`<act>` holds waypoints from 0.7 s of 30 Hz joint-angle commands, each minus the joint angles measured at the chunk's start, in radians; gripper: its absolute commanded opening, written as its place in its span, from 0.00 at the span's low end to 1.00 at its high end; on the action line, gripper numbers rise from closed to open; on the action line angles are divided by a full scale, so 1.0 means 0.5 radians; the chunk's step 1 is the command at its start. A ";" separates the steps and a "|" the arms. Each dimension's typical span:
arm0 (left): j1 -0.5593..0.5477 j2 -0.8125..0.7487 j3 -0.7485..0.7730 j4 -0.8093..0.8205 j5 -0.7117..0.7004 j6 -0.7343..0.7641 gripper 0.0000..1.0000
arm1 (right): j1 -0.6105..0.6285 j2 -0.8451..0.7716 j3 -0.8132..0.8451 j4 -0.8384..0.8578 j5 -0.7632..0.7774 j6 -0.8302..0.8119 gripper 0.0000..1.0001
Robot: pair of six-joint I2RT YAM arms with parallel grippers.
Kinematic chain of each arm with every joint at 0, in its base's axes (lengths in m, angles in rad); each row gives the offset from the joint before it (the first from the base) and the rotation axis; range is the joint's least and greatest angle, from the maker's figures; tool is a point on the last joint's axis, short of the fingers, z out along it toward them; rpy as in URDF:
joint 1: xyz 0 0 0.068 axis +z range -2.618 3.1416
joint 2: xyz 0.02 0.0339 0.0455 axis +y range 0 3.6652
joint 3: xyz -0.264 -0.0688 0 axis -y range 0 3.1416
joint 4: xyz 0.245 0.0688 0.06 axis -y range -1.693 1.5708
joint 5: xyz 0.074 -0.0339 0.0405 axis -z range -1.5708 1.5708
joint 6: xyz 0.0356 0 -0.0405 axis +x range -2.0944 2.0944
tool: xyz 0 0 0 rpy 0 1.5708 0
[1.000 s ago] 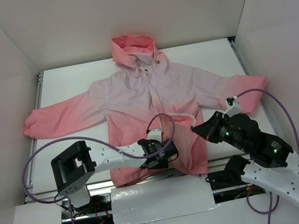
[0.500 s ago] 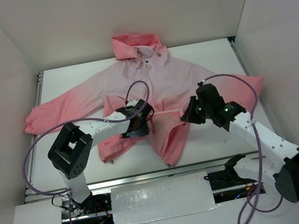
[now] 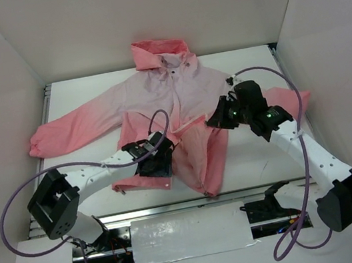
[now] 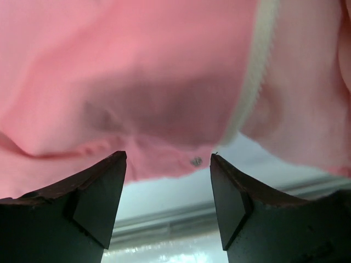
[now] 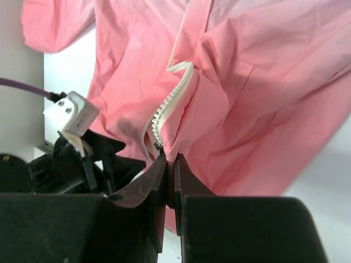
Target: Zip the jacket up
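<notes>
The pink hooded jacket (image 3: 157, 97) lies on the white table, hood at the far end, its lower front bunched and pulled up toward the middle. My right gripper (image 3: 214, 119) is shut on the jacket's front edge beside the white zipper (image 5: 167, 109) and holds that flap lifted. My left gripper (image 3: 159, 169) is open over the coral hem at the lower left front. In the left wrist view the hem (image 4: 137, 109) and a strip of zipper tape (image 4: 252, 82) hang just beyond my open fingertips (image 4: 104, 181).
White walls enclose the table (image 3: 75, 94) on three sides. A metal rail (image 3: 175, 206) runs along the near edge. Purple cables (image 3: 14, 212) loop from both arms. The arm bases stand at the near left (image 3: 54, 212) and near right (image 3: 343, 201).
The right gripper has carried the jacket's front flap up and back. The left gripper has risen and moved away from the near edge, and the lower front now lies more bunched.
</notes>
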 commanded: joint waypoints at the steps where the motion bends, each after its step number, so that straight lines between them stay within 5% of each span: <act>1: -0.130 -0.141 -0.008 -0.044 0.061 -0.102 0.75 | -0.017 -0.073 -0.047 0.070 -0.124 -0.093 0.00; 12: -0.228 -0.010 0.241 -0.160 -0.037 -0.142 0.70 | -0.014 -0.156 -0.149 0.064 -0.216 -0.093 0.00; 21: -0.308 -0.062 -0.090 -0.124 -0.102 -0.277 0.69 | -0.014 -0.211 -0.204 0.043 -0.219 -0.103 0.00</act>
